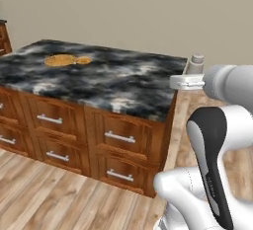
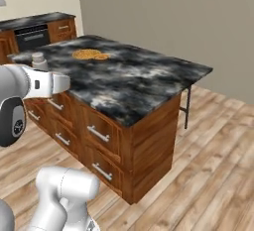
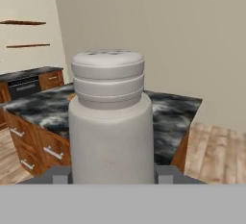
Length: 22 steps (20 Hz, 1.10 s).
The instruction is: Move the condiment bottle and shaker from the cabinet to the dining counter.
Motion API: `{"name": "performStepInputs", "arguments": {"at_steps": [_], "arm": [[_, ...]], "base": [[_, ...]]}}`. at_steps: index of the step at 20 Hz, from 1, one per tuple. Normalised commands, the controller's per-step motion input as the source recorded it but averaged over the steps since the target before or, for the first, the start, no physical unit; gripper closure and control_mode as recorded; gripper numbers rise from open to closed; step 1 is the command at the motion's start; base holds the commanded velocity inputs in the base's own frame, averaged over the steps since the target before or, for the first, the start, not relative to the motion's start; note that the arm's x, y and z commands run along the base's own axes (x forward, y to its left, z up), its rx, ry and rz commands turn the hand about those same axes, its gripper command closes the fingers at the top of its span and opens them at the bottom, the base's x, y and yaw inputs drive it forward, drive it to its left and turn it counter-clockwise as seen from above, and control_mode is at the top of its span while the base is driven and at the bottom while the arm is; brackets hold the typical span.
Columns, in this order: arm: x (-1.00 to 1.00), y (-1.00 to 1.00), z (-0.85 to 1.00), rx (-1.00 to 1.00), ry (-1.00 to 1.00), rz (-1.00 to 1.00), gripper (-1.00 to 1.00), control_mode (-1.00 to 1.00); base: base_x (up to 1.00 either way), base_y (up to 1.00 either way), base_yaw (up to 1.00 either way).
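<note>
The shaker (image 3: 110,122) is clasped upright between the fingers of the gripper (image 3: 110,172), carried beside the near corner of the dining counter (image 1: 113,83). The marbled top is seen ahead and slightly below; the shaker's long axis is kept vertical.

Both base views flank dining counter (image 1: 113,83), hand view seemingly level

Dining counter (image 1: 123,83) top mostly free; only flat orange rounds (image 1: 66,59) at far left end.
</note>
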Motion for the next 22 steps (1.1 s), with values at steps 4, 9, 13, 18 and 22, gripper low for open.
{"name": "performStepInputs", "arguments": {"at_steps": [4, 9, 13, 18, 22], "arm": [[0.0, 0.0, 0.0, 0.0, 0.0, 0.0, 1.0, 1.0], [0.0, 0.0, 0.0, 0.0, 0.0, 0.0, 1.0, 1.0], [0.0, 0.0, 0.0, 0.0, 0.0, 0.0, 1.0, 1.0], [0.0, 0.0, 0.0, 0.0, 0.0, 0.0, 1.0, 1.0], [0.0, 0.0, 0.0, 0.0, 0.0, 0.0, 1.0, 1.0]], "base": [[0.12, -0.35, -0.37], [0.28, 0.17, -0.51], [0.09, 0.53, -0.53], [0.02, 0.8, -0.42], [0.0, 0.92, -0.16]]}}
